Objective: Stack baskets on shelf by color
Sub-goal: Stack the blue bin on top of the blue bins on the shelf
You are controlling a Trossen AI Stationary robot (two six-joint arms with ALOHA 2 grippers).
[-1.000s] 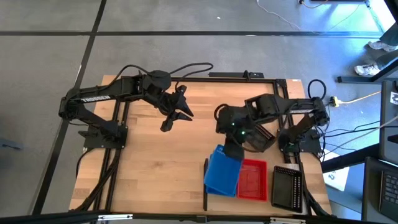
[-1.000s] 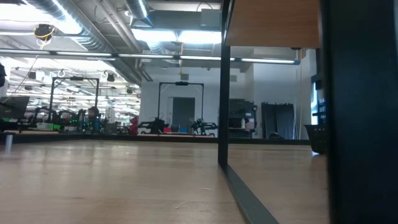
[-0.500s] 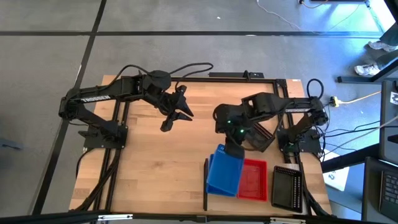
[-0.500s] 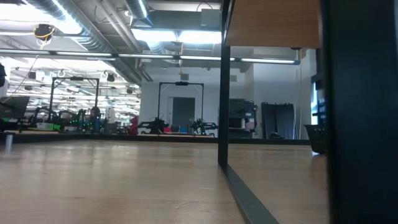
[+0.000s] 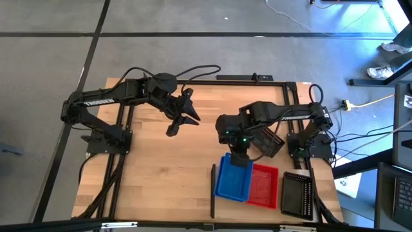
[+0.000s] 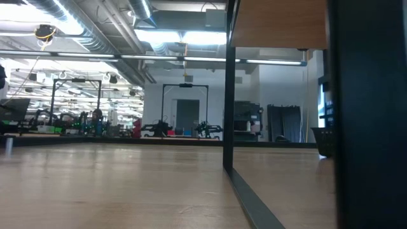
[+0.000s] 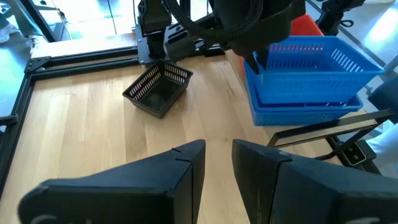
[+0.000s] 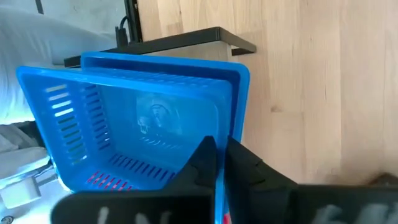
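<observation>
My right gripper (image 5: 235, 158) is shut on a blue basket (image 5: 233, 177), which sits partly inside a second blue basket (image 7: 305, 106) on the shelf, beside the shelf's black bar (image 5: 212, 190). A red basket (image 5: 262, 187) stands right of the blue ones, and a black basket (image 5: 297, 194) farther right. Another black basket (image 7: 158, 93) lies tilted on the table below the right arm. My left gripper (image 5: 183, 120) hangs open over the table's far left part, touching nothing. My right gripper pinches the far short wall of the upper blue basket (image 8: 217, 180) between its two fingers, one finger inside (image 7: 259, 59) and one outside. The fingers come steeply from above, slanting toward the near edge. The basket is almost level, its bottom sunk into the lower blue basket.
Black frame rails (image 5: 122, 138) run along the table's edges. Bare wood (image 5: 167, 174) lies left of the shelf's bar. The right arm's base (image 5: 309, 145) and cables stand at the table's right edge.
My right gripper has sunk and shifted a little toward the table's left, tipping steeper. The blue basket, tilted before, has levelled out and come down into the blue basket beneath it.
</observation>
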